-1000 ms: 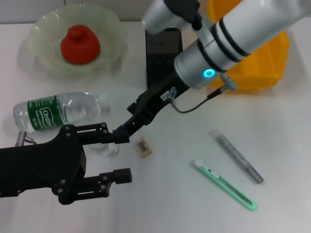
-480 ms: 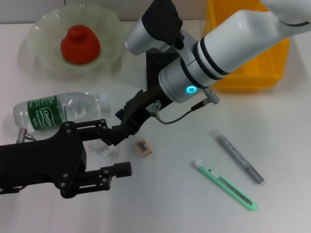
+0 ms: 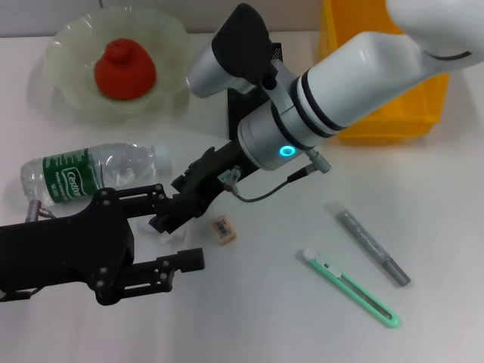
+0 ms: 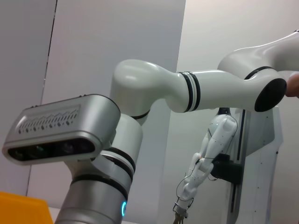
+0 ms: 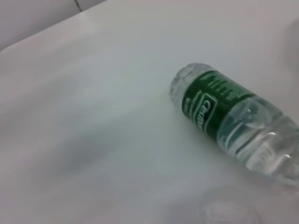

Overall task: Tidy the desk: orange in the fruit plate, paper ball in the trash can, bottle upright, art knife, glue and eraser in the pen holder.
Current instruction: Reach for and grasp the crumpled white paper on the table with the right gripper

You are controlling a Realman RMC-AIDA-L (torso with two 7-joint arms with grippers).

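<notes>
The orange [image 3: 125, 69] sits in the fruit plate [image 3: 63, 45] at the back left. In front of it the bottle [image 3: 83, 174] [image 5: 229, 125] lies on its side. My left gripper [image 3: 185, 228] is at the front left, open, fingers pointing right. My right gripper [image 3: 168, 215] reaches down-left between those fingers, beside the eraser [image 3: 222, 228]. The paper ball is almost hidden under the two grippers. The glue [image 3: 373, 247] and the art knife [image 3: 352, 288] lie at the front right. The pen holder [image 3: 240, 115] stands behind my right arm, the trash can [image 3: 393, 113] to its right.
My right arm's white and grey forearm [image 3: 333, 91] crosses above the pen holder and part of the trash can. The left wrist view shows much of that arm, another robot arm in the background, a trash can corner [image 4: 18, 207] and walls.
My right gripper has moved left, away from the eraser and in between the left gripper's fingers. The left gripper has barely shifted. The things on the table have not moved.
</notes>
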